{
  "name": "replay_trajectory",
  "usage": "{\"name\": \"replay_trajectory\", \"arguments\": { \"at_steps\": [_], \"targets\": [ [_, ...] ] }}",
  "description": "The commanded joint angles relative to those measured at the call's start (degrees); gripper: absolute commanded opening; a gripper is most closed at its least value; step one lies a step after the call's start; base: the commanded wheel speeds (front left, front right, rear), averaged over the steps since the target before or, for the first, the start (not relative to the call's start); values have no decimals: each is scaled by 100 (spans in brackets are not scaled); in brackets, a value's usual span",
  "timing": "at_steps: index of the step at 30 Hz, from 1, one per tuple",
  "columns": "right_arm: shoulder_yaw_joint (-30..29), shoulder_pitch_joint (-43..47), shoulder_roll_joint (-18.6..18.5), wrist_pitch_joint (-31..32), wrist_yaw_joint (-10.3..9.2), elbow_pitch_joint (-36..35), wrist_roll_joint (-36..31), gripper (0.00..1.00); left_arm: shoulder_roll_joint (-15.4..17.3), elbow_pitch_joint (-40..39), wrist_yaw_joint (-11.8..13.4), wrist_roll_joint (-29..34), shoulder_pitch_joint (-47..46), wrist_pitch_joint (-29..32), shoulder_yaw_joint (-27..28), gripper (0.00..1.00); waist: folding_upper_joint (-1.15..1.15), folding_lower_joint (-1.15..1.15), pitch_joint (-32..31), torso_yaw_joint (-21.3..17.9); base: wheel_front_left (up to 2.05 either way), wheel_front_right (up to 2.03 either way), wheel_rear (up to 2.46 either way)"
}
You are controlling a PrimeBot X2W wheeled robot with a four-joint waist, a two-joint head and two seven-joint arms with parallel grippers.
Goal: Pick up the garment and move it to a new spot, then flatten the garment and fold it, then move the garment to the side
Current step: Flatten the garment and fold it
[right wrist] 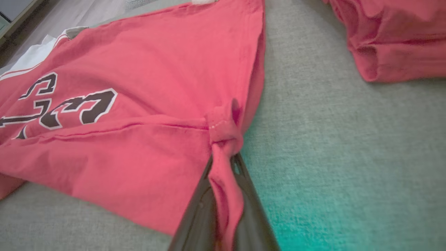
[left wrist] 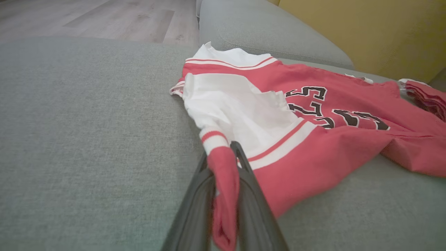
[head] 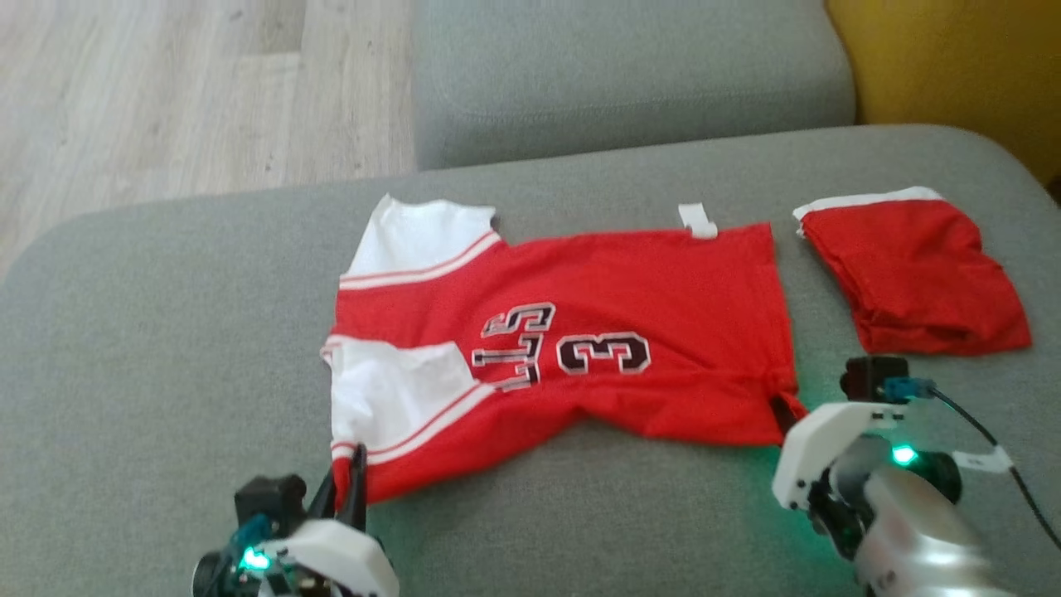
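One red jersey (head: 630,282), one smaller red garment (head: 912,274), perhaps shorts

Red basketball jersey (head: 564,348) spread on a grey sofa seat (head: 166,356), pinched at two near corners.

The jersey lies sideways, with its white, red-striped shoulder panels toward the robot's left and its hem toward the right. A dark, white-edged "3" and some lettering show on top, and a small white tag (head: 698,220) sticks out at the far edge. The left gripper (head: 355,464) has its dark fingers closed together on the near shoulder corner. The right gripper (head: 783,412) clamps the near hem corner, and its wrist glows green. Red shorts (head: 912,274) with a white waistband lie just beyond the hem, apart from it. Pale wood floor (head: 166,91) shows at upper left.
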Motion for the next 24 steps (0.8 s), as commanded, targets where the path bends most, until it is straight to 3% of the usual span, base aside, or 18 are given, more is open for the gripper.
{"name": "replay_trajectory", "arguments": {
  "at_steps": [1,10,11,12,13,14,15,24],
  "targets": [
    [154,-19,-92,66,-4,-289,95,0,150,-261,48,-23,-126,22,162,0,0,1,-57,-9,0,0,0],
    [-1,873,-630,812,-4,-1779,517,0,353,-909,155,74,278,723,-139,0,0,1,-55,-5,0,0,0],
    [-67,950,-640,838,-4,-1937,497,42,348,-941,173,72,269,758,-148,0,0,1,-33,-16,0,0,0],
    [-156,1018,-630,829,-4,-2100,476,100,355,-955,200,87,254,791,-158,0,0,1,-9,-30,0,0,0],
    [-241,1078,-607,822,-4,-2256,442,100,361,-963,232,105,237,828,-169,20,0,1,17,-44,0,0,0],
    [-309,1133,-581,811,-4,-2415,385,100,363,-967,273,121,217,844,-168,87,0,1,44,-59,0,0,0],
    [-390,1184,-551,785,-4,-2569,323,100,367,-968,313,144,196,849,-169,100,0,1,69,-74,0,0,0],
    [-989,1406,-233,-9,-4,-3815,-81,100,267,-1175,451,55,-97,195,147,100,0,1,279,-212,0,0,0]
  ]
}}
